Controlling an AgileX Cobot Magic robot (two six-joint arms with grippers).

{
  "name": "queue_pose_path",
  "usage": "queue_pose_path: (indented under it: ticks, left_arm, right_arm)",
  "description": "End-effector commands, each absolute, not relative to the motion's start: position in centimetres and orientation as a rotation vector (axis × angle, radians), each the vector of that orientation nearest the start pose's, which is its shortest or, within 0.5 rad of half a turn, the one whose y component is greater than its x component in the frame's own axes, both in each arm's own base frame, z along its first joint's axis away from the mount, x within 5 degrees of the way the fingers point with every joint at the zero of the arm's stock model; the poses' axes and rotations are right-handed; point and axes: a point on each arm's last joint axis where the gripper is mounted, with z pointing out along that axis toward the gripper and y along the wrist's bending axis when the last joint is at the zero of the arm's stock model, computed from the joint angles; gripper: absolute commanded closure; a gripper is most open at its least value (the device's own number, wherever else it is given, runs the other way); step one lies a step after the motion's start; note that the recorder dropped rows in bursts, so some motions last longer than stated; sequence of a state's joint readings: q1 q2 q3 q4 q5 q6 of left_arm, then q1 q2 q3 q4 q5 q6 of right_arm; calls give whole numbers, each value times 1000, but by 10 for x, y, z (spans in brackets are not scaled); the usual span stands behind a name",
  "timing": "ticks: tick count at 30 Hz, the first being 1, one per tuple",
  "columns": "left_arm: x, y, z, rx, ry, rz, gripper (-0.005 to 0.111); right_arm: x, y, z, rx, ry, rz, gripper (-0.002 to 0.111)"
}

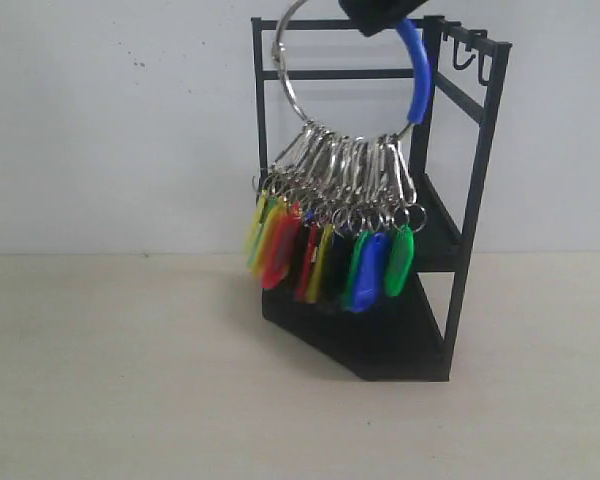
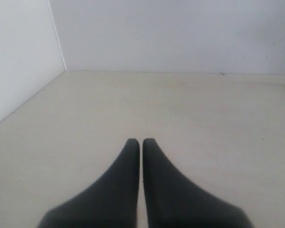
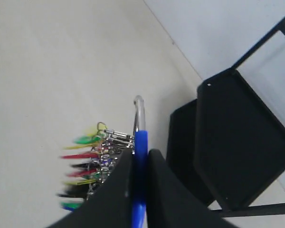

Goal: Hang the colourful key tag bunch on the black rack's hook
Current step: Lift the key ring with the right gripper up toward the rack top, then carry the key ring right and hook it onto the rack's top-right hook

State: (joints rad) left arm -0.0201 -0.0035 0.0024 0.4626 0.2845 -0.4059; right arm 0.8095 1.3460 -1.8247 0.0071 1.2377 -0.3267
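Observation:
The colourful key tag bunch (image 1: 325, 255) hangs in the air from a big silver ring (image 1: 285, 75) with a blue sleeve (image 1: 417, 70), in front of the black rack (image 1: 450, 240). My right gripper (image 1: 375, 15) at the top edge of the exterior view is shut on the blue sleeve (image 3: 140, 156); the tags (image 3: 85, 166) dangle blurred beside its fingers. Small hooks (image 1: 464, 55) stick out from the rack's top rail, right of the ring. The rack's trays (image 3: 242, 142) show in the right wrist view. My left gripper (image 2: 141, 141) is shut on nothing, over bare table.
A beige table (image 1: 130, 380) runs up to a white wall (image 1: 110, 120). The rack stands at the back right, near the wall. A wall corner (image 2: 57, 35) shows in the left wrist view.

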Motion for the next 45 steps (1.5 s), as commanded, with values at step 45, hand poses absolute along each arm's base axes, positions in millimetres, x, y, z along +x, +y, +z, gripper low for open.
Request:
queue_pose_path:
  ticks: [45]
  left_arm:
    - [55,10,190,-43,1738,119,102]
  right_arm:
    - [327,75,470,-436,2056,-352,109]
